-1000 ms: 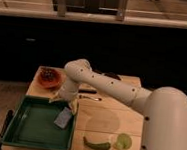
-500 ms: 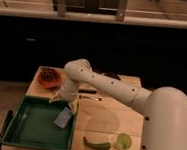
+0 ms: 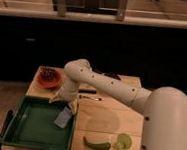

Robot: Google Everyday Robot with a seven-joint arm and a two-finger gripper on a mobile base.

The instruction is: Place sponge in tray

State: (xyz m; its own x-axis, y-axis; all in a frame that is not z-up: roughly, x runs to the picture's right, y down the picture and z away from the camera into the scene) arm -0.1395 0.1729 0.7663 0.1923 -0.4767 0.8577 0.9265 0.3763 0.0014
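Blue sponge (image 3: pixel 64 117) is seen lying at the tray's (image 3: pixel 27 139) right rim, under the gripper (image 3: pixel 66 104).

The gripper is held spread just above the sponge, nothing pinched between its fingers. The sponge is judged light, soft and easily squashed, so little force is called for; it is best taken across its narrow sides. An orange bowl (image 3: pixel 50 78) and a green pepper (image 3: pixel 97 143) are left on the desk (image 3: pixel 107 116).

Claw (image 3: pixel 64 102) spread wide above tray's (image 3: pixel 28 133) right rim at desk's (image 3: pixel 112 117) left edge. Sponge (image 3: pixel 63 117) tilted against that rim, just beneath.
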